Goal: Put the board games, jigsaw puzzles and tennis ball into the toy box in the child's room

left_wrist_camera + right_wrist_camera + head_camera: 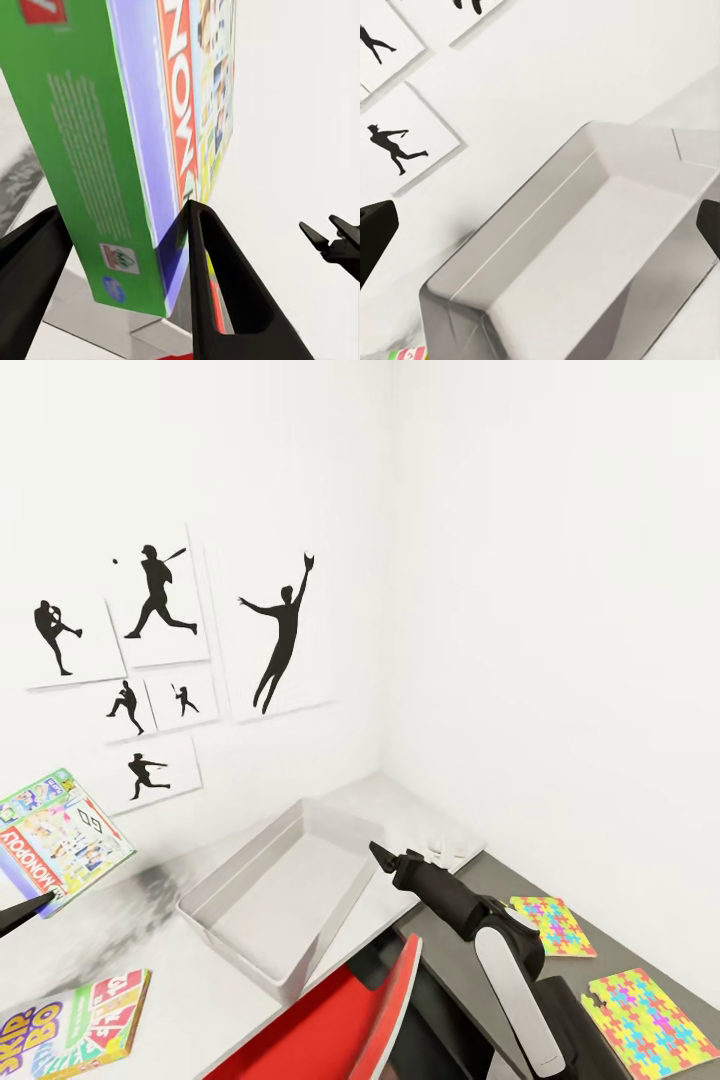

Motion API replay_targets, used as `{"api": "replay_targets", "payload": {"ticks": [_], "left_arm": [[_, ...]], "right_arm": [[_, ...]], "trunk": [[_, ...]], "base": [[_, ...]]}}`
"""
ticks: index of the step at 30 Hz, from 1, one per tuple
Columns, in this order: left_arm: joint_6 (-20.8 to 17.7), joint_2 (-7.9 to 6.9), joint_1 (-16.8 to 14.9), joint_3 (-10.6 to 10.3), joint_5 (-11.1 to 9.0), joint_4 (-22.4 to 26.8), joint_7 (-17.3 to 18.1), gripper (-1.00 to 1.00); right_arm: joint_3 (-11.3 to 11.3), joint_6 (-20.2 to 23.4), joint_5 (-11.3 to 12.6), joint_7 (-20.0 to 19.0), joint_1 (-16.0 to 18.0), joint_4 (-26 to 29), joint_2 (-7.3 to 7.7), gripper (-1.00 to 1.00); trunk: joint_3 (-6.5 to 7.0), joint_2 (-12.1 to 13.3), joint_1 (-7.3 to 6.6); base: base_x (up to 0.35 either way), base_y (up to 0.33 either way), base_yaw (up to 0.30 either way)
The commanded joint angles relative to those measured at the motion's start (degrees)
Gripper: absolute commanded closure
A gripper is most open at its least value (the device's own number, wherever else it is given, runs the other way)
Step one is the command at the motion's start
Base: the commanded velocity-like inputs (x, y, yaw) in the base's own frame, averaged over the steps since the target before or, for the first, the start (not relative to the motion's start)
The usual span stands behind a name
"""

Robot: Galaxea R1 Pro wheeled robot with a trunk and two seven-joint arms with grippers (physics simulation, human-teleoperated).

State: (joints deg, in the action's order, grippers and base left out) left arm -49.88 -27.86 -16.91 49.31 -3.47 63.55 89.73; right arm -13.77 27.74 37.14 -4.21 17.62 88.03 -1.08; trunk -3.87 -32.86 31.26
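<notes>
My left gripper [124, 255] is shut on a green-edged Monopoly board game [55, 842], held tilted in the air left of the toy box [270, 900]. Both black fingers [217, 285] clamp the box's [112, 150] lower corner. The light grey toy box [585, 255] sits on the pale table [200, 985], its inside bare. Just right of its rim hovers my right gripper [383, 857], open. A second board game, Skip-Bo [75, 1025], lies flat on the table at the near left. Two jigsaw puzzles [555, 923] [655, 1023] lie on the dark section. The tennis ball and bed are out of view.
A red chair back [340, 1020] stands against the table's near edge between my arms. White walls meet in a corner behind the toy box, with baseball silhouette pictures [160, 660] on the left wall. A small white object [450, 847] rests by the right wall.
</notes>
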Motion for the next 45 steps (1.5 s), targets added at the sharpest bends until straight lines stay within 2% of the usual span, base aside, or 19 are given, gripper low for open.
{"api": "replay_targets", "payload": {"ticks": [1,9,25,45], "left_arm": [[-0.70,-0.01,-0.05,-0.04,0.09,0.00,0.27,1.00],[-1.02,0.00,-0.05,-0.17,0.27,0.00,0.27,1.00],[-1.01,-0.08,-0.05,-0.18,0.06,0.04,0.27,1.00],[-1.01,-0.09,-0.05,-0.18,0.04,0.08,0.27,1.00]], "right_arm": [[0.07,0.26,0.13,-0.09,0.05,0.04,-0.04,-1.00],[0.06,0.15,0.10,-0.09,0.05,0.05,0.01,-1.00],[-0.03,-1.87,0.03,-0.14,0.13,0.13,0.14,-1.00],[-0.10,-1.90,-0.05,-0.12,0.13,0.21,0.11,-1.00]], "trunk": [[0.07,0.32,-0.20],[1.61,3.53,-1.96],[5.83,9.94,-5.47],[6.91,9.95,-5.47]], "base": [[0.000,0.000,0.000],[0.000,0.000,-0.002],[0.000,0.000,-0.059],[0.000,0.000,0.000]]}}
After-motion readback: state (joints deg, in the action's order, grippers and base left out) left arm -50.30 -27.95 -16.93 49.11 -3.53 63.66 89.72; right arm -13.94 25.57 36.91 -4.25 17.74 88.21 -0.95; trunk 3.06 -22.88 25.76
